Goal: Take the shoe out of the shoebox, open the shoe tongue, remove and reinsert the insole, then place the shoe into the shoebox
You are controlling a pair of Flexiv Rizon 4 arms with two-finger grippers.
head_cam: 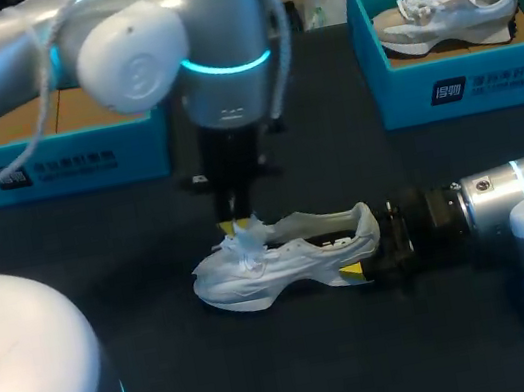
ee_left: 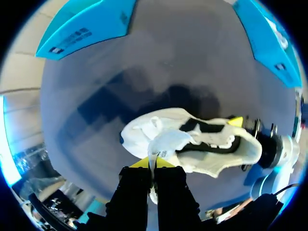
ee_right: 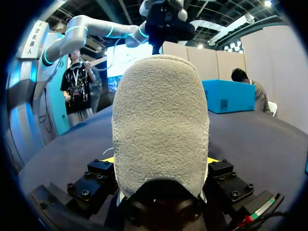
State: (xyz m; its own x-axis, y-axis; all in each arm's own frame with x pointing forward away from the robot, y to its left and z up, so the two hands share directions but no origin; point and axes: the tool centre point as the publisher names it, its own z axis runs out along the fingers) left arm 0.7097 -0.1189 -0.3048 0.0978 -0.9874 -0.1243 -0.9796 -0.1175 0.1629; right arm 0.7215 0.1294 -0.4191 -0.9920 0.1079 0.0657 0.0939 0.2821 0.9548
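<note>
Grippers: left gripper [ee_left: 154, 165] pinched nearly closed on shoe tongue [ee_left: 166, 143]; right gripper [ee_right: 161, 161] clamped across shoe [head_cam: 283, 258] at the heel, fingers wide apart.

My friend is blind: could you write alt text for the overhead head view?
A white shoe sits on a dark table, held by two robot arms: the left pincer pinches its tongue from above, the right pincer grips its heel. Behind, a blue shoebox holds another shoe.
</note>
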